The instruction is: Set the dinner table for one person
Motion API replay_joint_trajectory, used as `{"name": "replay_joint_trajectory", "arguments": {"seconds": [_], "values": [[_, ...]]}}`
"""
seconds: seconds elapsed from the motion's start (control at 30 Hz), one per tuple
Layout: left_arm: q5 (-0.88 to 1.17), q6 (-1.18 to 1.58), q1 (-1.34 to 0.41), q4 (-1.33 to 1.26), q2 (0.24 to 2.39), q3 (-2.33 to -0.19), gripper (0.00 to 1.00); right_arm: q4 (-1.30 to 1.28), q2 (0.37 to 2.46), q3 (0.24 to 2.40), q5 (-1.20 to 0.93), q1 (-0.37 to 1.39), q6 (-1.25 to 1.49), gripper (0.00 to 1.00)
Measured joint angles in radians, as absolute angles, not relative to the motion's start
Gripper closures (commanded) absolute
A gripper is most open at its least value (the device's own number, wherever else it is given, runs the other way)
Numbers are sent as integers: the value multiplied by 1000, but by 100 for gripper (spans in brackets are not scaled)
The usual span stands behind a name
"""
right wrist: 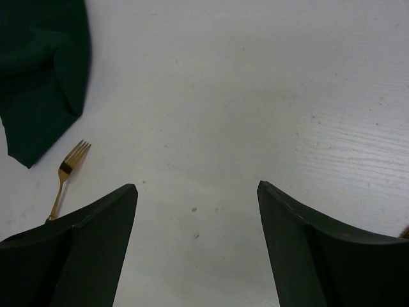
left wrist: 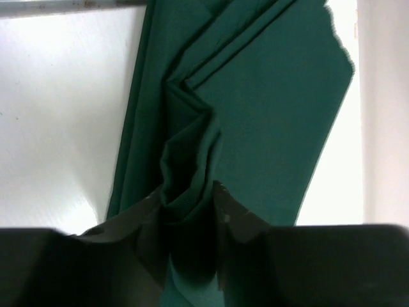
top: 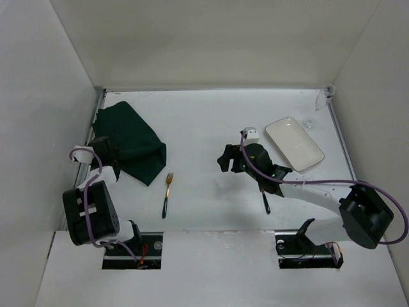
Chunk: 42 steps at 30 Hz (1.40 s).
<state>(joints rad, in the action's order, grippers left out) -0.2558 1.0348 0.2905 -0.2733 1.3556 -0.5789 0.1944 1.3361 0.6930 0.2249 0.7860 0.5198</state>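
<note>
Green placemat (left wrist: 275, 115) bunched, pinched between left fingers (left wrist: 137, 242) | right fingers (right wrist: 96, 249) spread wide, empty, over dinner table (right wrist: 255, 96)

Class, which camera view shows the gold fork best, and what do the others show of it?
Top external: the whole fork lies unobstructed on the white table. Right wrist shows only its tines and part of the handle; left wrist shows none of it.

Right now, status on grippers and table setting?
Left gripper shut on green placemat. Right gripper open, empty, above dinner table. Fork lies between arms, plate far right.
</note>
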Motion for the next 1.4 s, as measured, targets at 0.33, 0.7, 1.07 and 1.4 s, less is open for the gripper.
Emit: {"name": "replay_joint_trajectory", "arguments": {"seconds": [0.33,0.7,1.07,1.4], "values": [[-270,1001,104,-263,1431,-784,94,196,1332,692,221,785,525,34],[-79,748,-451,-330,1842,-1277,69,245,1165,600,282,662,606,28],[-14,659,-550,-316,1710,-1061,46,262,1280,594,291,625,653,18],[-265,845,-286,-301,1108,-481,45,260,1537,731,207,558,790,28]]}}
